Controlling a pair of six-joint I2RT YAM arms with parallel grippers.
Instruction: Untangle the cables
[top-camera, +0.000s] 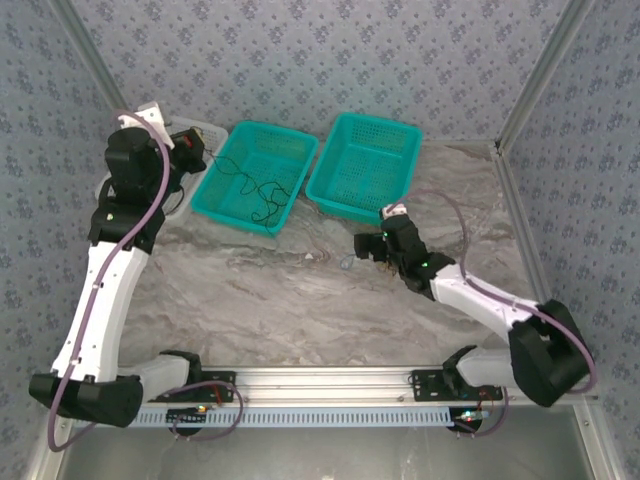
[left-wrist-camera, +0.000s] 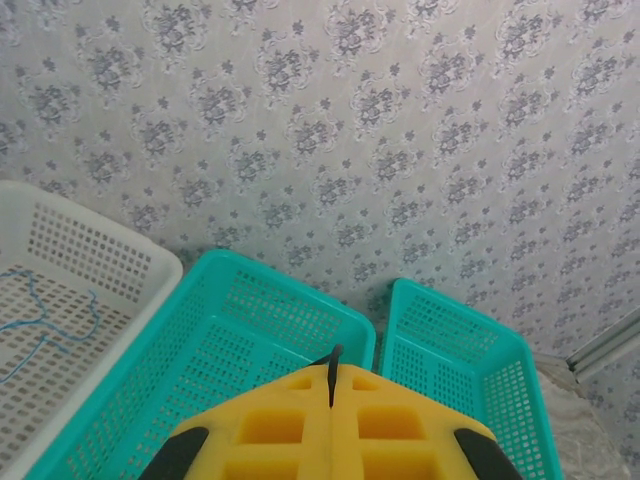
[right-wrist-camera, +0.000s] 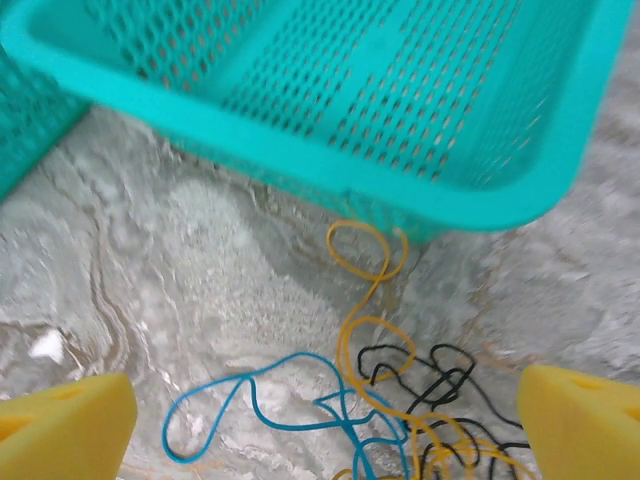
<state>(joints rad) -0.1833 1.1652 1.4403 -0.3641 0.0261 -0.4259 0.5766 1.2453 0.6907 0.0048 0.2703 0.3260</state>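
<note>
L: your left gripper (left-wrist-camera: 332, 392) is pinched tight on a black cable (left-wrist-camera: 333, 358) trailing into the left teal basket (top-camera: 240, 220) | R: your right gripper (right-wrist-camera: 320, 430) gapes wide, holding nothing; tangled cables (right-wrist-camera: 385, 400), blue, yellow and black, lie on the table (right-wrist-camera: 150, 250) between its fingers, just beside the right teal basket (right-wrist-camera: 330, 172).

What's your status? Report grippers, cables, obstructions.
Left fingers shut on black cable. Right fingers open above blue-yellow-black tangle on table. Teal basket rim right beside tangle.
</note>
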